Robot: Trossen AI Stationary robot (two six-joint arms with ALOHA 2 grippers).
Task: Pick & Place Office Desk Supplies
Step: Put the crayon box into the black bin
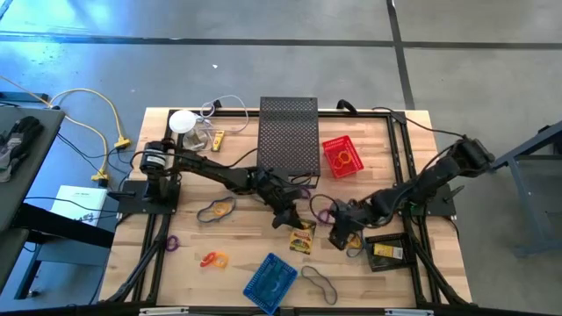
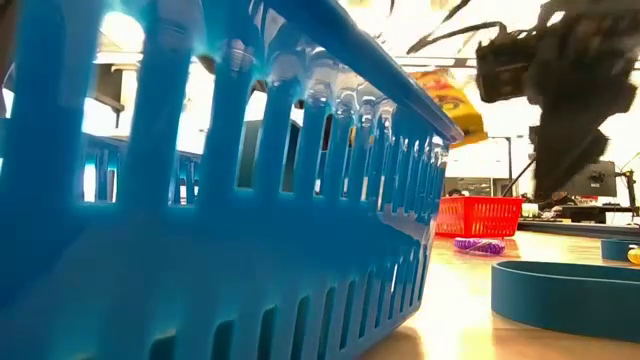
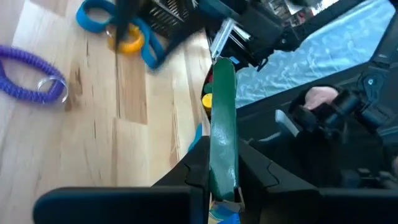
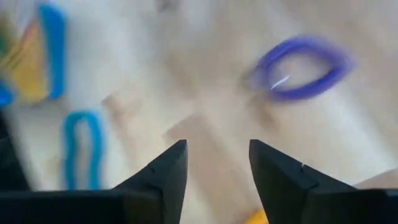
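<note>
In the high view, the left gripper (image 1: 290, 219) is seen at frame centre, just below the black mesh box (image 1: 289, 136), and a yellow-and-red packet (image 1: 303, 237) hangs from it over the wooden table (image 1: 386, 140). In the left wrist view the fingers (image 3: 198, 171) are clamped on the packet's thin edge, its long axis running straight out from the claw.

The blue basket (image 1: 270, 283) lies toward the bottom of the frame, slightly left of the packet; it is judged the likely drop spot, and the left arm is nearer to it.

The right gripper (image 1: 344, 230) sits just right of the packet, its fingers (image 4: 163, 174) apart and empty. A purple coiled loop (image 1: 321, 211) lies near it, ahead of the claw in the right wrist view.
</note>
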